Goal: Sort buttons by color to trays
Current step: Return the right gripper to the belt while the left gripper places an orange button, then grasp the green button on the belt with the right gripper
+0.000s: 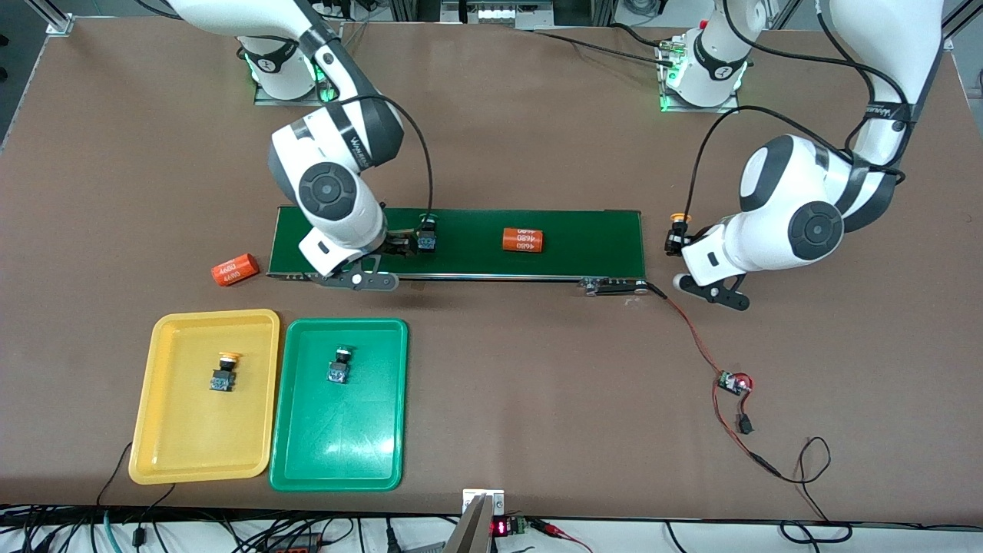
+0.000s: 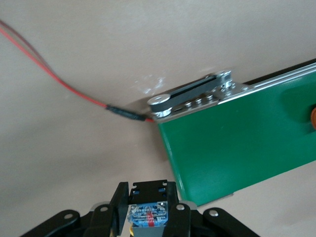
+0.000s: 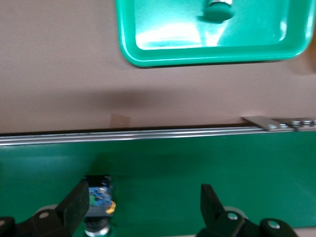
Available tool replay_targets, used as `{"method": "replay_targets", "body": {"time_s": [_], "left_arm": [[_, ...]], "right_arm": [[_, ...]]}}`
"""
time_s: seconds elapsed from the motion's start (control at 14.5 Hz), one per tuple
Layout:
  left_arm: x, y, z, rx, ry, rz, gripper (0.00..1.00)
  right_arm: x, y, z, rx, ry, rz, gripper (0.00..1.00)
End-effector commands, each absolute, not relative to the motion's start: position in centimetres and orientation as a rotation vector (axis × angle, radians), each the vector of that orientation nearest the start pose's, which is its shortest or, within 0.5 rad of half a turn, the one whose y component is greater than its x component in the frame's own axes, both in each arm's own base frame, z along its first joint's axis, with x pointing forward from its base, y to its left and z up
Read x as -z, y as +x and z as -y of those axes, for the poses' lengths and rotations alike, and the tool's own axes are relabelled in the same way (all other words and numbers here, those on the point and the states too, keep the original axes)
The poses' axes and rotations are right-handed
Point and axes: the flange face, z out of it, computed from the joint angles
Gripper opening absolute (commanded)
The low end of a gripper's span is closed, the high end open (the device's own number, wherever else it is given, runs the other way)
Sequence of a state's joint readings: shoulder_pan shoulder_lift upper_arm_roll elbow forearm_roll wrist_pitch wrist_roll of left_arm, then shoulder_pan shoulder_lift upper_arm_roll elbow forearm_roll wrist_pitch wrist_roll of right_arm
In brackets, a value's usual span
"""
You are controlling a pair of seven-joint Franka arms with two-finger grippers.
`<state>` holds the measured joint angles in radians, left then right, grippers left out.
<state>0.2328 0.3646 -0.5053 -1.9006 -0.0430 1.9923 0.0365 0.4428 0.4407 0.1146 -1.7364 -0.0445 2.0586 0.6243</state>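
Belt (image 1: 461,242), landmark. Green button (image 1: 428,234) lay on the belt toward its right-arm end, just beside one finger of my right gripper (image 1: 407,244), whose jaws stood wide and empty. Off the belt's other end, my left gripper (image 1: 676,240) clamped a yellow button (image 1: 678,220).

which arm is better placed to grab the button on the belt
Right. The right gripper is open at the green button on the conveyor belt; the left gripper is shut on a yellow button.
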Motion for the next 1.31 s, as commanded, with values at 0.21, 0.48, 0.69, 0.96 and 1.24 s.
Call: {"method": "replay_targets", "body": {"time_s": [0.21, 0.48, 0.69, 0.96, 1.24], "left_arm": [[-29.2, 56.0, 22.7, -0.409, -3.292, -0.295, 0.0], [-27.6, 55.8, 24.0, -0.396, -3.305, -0.25, 0.0], [-26.3, 55.2, 24.6, -0.398, -3.301, -0.264, 0.04], [-27.9, 55.8, 24.9, -0.315, -3.313, -0.279, 1.0], [-34.3, 57.3, 21.7, -0.119, -3.304, -0.198, 1.0]], "right_arm": [[-30.4, 51.3, -35.2, -0.083, -3.16, -0.161, 1.0], [-28.1, 49.9, -35.9, -0.039, -3.136, -0.179, 1.0], [-26.1, 49.9, -34.8, -0.032, -3.137, -0.166, 0.98], [-25.2, 50.0, -34.1, -0.021, -3.136, -0.113, 0.67], [-25.8, 51.5, -32.1, -0.01, -3.132, -0.076, 0.29]]}}
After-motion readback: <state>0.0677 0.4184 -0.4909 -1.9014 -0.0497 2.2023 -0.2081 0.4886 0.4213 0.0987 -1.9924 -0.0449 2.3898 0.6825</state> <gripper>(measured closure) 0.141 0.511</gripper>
